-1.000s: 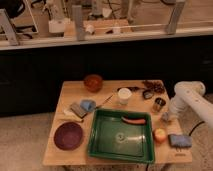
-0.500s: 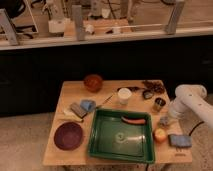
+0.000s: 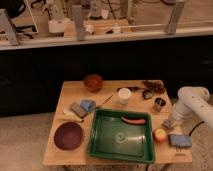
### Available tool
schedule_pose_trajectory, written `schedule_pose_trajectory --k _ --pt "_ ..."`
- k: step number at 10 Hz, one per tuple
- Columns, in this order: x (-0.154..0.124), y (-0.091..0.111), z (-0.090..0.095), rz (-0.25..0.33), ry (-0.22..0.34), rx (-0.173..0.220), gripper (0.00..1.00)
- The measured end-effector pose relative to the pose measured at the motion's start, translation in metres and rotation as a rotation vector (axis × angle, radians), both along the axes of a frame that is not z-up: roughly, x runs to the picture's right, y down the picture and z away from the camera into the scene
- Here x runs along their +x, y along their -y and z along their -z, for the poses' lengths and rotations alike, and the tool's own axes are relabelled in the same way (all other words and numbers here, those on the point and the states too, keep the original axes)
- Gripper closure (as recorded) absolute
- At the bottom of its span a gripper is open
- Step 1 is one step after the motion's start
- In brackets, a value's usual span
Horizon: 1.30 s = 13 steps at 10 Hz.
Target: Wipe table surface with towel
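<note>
The light tan wooden table surface (image 3: pixel 75 92) fills the middle of the camera view. The towel (image 3: pixel 77 109), a small flat grey-blue cloth, lies on the left part of the table, beside a rounded light-blue lump (image 3: pixel 88 105) and left of the green tray (image 3: pixel 100 147). My gripper (image 3: pixel 169 124) hangs at the end of the white arm (image 3: pixel 192 102) over the table's right edge. It is between the metal cup (image 3: pixel 159 104) and a brighter blue folded pad (image 3: pixel 180 141), far from the towel.
A maroon plate (image 3: pixel 68 136) lies front left. A brown bowl (image 3: pixel 93 81) sits at the back, with a white cup (image 3: pixel 124 95) and dark small items (image 3: pixel 151 89) nearby. A red sausage (image 3: pixel 134 120) lies in the tray. A round fruit (image 3: pixel 160 135) sits right of it.
The arm has shifted slightly right, and the gripper has moved a little toward the table's front, nearer the blue pad. Nothing on the table has moved.
</note>
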<state>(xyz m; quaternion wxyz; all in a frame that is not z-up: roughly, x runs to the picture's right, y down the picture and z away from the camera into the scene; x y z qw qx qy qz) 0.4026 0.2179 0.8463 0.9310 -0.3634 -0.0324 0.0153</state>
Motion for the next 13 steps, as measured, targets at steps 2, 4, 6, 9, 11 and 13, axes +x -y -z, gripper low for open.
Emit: schedule_pose_trajectory --k 2,4,6,9,11,13 --pt "0.008 0.002 -0.017 -0.01 -0.039 0.004 1.0" --pt "0.021 0.018 -0.025 -0.022 -0.073 0.028 1.0" --pt "0.017 0.032 -0.029 -0.039 -0.08 0.048 1.0" --pt "0.003 0.035 -0.031 -0.045 -0.065 0.053 1.0" --pt "-0.018 0.035 -0.021 -0.04 -0.025 0.06 1.0" --pt "-0.024 0.033 -0.006 -0.026 0.013 0.067 1.0"
